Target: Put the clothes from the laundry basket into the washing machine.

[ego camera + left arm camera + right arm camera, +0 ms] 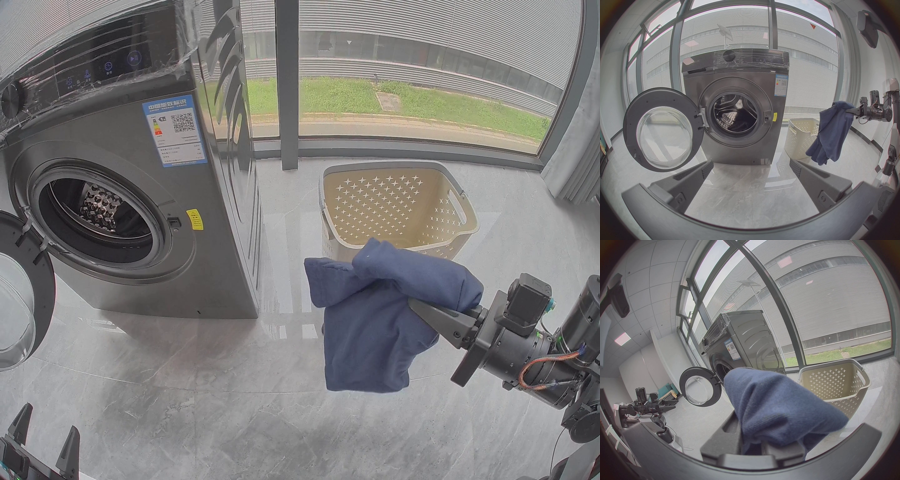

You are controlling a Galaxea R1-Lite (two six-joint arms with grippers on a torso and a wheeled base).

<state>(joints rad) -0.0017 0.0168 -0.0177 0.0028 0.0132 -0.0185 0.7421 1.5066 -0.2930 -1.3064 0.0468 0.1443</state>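
Right gripper (417, 307): fingers clamped on the blue garment (369, 325), which hangs below them, in front of the laundry basket (387, 165). Left gripper (45, 437): fingers apart. Beyond the fingers, across bare floor (187, 387), stands the washing machine (219, 187) with its door (25, 294) open. Its blue-edged label (175, 130) and yellow sticker (195, 219) are illegible.

A laundry corner of a glass-walled room: a washing machine (112, 137) at the frame's left and a laundry basket (387, 200) stand on polished stone floor (219, 387) before tall windows (425, 62).
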